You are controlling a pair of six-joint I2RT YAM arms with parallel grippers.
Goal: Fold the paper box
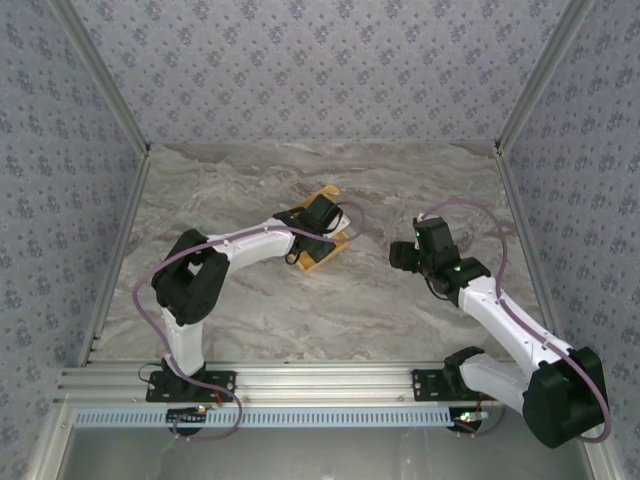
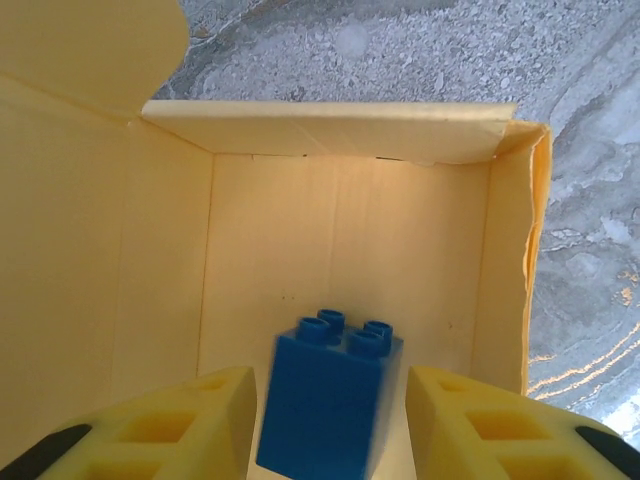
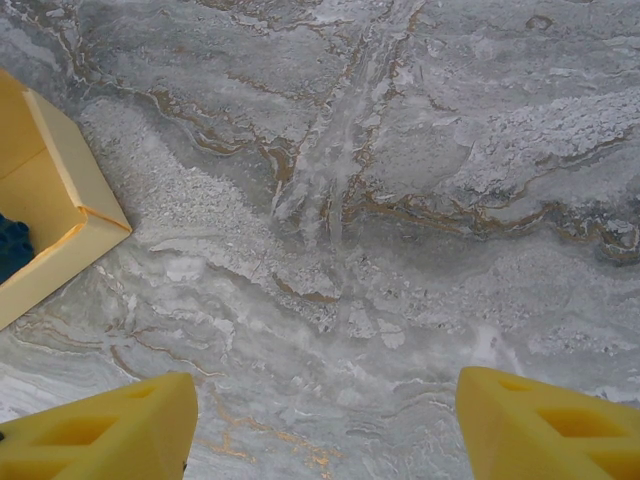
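Paper box point(image 1: 330, 250) lies mid-table, unclosed, one flap standing up on its left side in the left wrist view.

- Left gripper point(image 2: 330, 390) hangs inside the box point(image 2: 330, 240). Its jaws are parted, with a blue brick point(image 2: 325, 400) between them. We see gaps on both sides, so we judge the brick is not pinched.
- Right gripper point(image 3: 325, 400) is spread wide over bare marble table point(image 3: 400, 200), holding nothing. It is well off the box's right corner point(image 3: 60, 200).

Risks as we read them:
- Nothing pins the box. A finger catching a wall on the way out would drag or tip the thin card.
- The box's right wall looks creased at its rim, so a push there may buckle it rather than fold it.
- The brick stands near the box's near side. A tilt could jam a flap.
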